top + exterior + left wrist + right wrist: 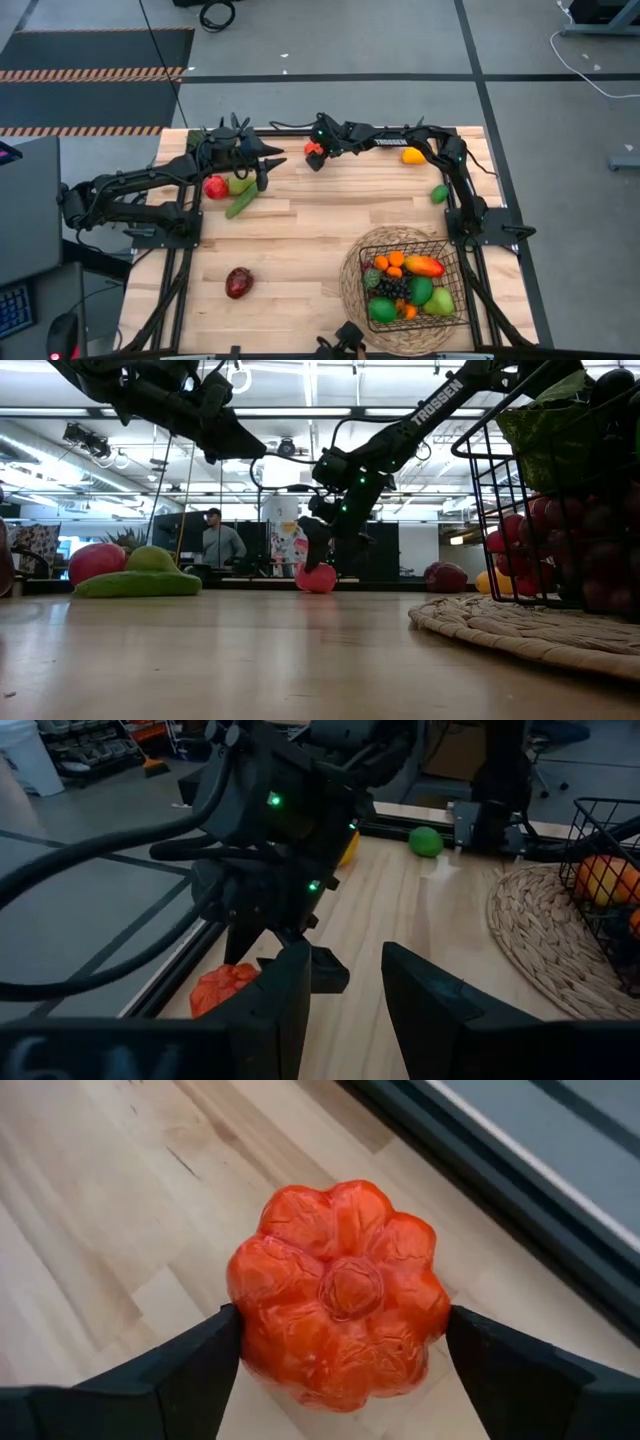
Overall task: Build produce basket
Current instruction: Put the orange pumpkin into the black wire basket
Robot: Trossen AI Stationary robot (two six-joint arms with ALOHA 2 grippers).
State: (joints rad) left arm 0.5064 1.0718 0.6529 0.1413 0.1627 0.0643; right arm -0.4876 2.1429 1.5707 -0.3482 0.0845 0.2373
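Orange-red ribbed produce piece [340,1295] between the spread right end effector [340,1350] fingers — contact unclear — underside hidden.

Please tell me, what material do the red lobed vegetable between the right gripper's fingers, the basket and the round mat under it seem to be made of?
Red lobed vegetable: probably plastic or foam; its glossy, crinkled skin catches the light. The right gripper brackets it.
Basket: thin black wire, likely coated metal, in an open grid.
Round mat: woven tan fibre, perhaps straw or seagrass, with a matte braided texture.
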